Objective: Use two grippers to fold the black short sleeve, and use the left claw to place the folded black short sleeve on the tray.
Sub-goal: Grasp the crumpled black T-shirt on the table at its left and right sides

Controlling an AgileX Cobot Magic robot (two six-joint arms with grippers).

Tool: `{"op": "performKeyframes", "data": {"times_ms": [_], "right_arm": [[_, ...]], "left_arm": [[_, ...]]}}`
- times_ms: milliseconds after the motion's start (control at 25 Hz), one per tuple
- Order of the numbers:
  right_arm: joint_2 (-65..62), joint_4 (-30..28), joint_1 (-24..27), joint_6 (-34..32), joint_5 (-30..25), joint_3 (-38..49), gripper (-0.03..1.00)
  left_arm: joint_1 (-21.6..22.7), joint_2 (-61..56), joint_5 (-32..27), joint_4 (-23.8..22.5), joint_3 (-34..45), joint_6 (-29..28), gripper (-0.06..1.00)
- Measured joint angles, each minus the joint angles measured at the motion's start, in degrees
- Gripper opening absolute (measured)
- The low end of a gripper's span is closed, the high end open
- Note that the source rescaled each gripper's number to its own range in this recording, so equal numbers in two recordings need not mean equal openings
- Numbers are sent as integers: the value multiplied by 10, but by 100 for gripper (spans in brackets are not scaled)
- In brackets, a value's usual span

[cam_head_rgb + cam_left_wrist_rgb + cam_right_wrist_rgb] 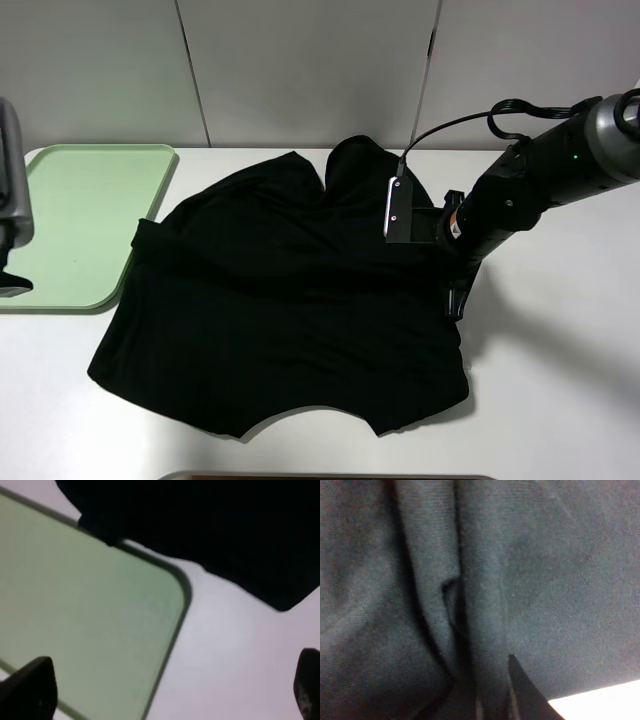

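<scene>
The black short sleeve [290, 300] lies spread and rumpled across the middle of the white table, its upper right part bunched up. Its left sleeve end rests on the right rim of the mint-green tray [90, 210], which holds nothing else. My right gripper [456, 300] is down at the shirt's right edge; in the right wrist view folds of fabric [545, 580] run in between its dark fingers [520, 695], so it is shut on the shirt. My left gripper [170, 685] hangs open and empty above the tray's corner [90, 610], left of the shirt [200, 520].
The left arm's grey body [10, 200] stands at the far left edge over the tray. The right arm's cable [450, 125] loops above the shirt. Bare white table [560, 380] lies right of and in front of the shirt. A wall of white panels [300, 60] runs behind.
</scene>
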State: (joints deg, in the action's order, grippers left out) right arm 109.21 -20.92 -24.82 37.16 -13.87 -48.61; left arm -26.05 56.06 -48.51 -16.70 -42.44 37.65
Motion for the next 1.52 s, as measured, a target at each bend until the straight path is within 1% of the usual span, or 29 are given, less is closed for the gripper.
{"op": "performKeyframes", "data": {"times_ms": [200,360,440,520,640,800,840,880,960,1040,1080,1160,1240,1320,1360,1440,1520], "right_arm": [[0,0,0,0,-1,0,0],[0,1,0,-8,-1,0,0],[0,1,0,-13,-1,0,0],[0,1,0,-15,-1,0,0],[0,1,0,-17,-1,0,0],[0,14,0,-17,-1,0,0],[0,19,0,-17,-1,0,0],[0,24,0,-17,-2,0,0],[0,29,0,-17,-2,0,0],[0,30,0,-17,-2,0,0],[0,31,0,-17,-2,0,0],[0,33,0,-17,-2,0,0],[0,36,0,-17,-2,0,0],[0,40,0,-17,-1,0,0],[0,43,0,-17,0,0,0],[0,52,0,-17,1,0,0],[0,57,0,-17,2,0,0]], "left_arm": [[0,53,27,-59,27,-43,94],[0,122,84,-106,19,-90,94],[0,165,108,-120,11,-102,94],[0,210,118,-125,-4,-105,94],[0,290,118,-127,-47,-121,94],[0,386,100,-129,-141,-148,94],[0,409,89,-129,-167,-149,94],[0,409,89,-129,-167,-149,94],[0,453,64,-128,-216,-135,93],[1,490,29,-111,-266,-101,93],[5,509,15,-88,-292,-83,93],[14,540,-9,-28,-338,-36,92],[30,566,-31,45,-372,9,92],[46,583,-59,101,-399,50,92],[56,591,-69,121,-408,62,92],[76,597,-79,140,-419,73,92],[96,599,-79,144,-422,76,92]]}}
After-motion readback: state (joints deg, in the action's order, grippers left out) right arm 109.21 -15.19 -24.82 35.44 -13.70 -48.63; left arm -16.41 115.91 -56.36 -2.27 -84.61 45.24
